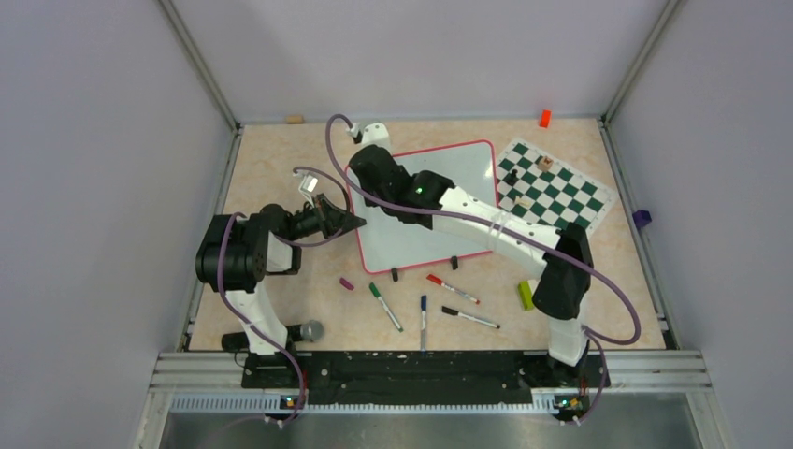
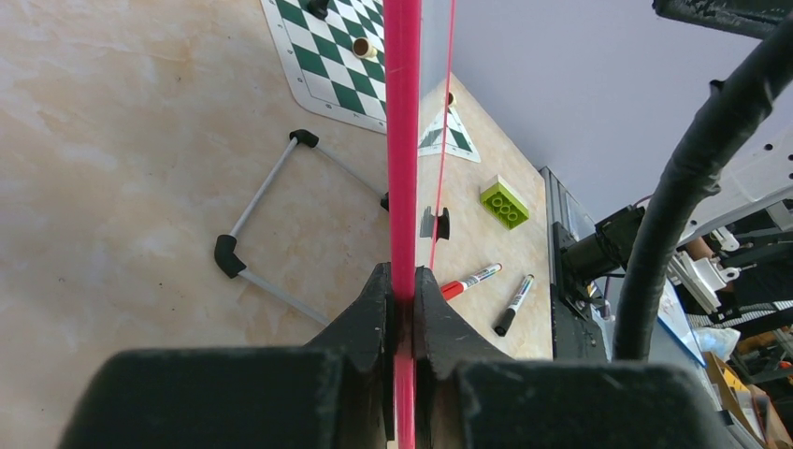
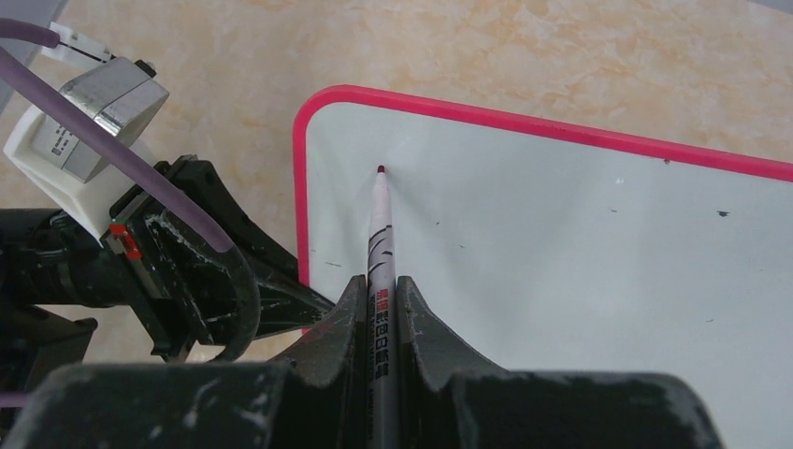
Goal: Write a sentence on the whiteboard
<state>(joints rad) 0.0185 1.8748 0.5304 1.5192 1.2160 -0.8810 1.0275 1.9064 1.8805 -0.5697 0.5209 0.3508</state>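
On the table (image 1: 271, 178), mid-way back | whiteboard (image 3: 580, 281) blank where we see it | left jaws clamp its red rim (image 2: 403, 140) | right jaws grip marker (image 3: 381, 234), tip at far-left corner | we judge board light, stiff, slick: hold by the rim, as now.

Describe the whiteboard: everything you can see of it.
The whiteboard is a glossy white rectangle with rounded corners, thin red-pink rim and two small black feet on its near edge, beside the chess mat. No writing shows, only specks. The left gripper is shut on its left rim; the right gripper holds a marker, tip at its far-left corner.
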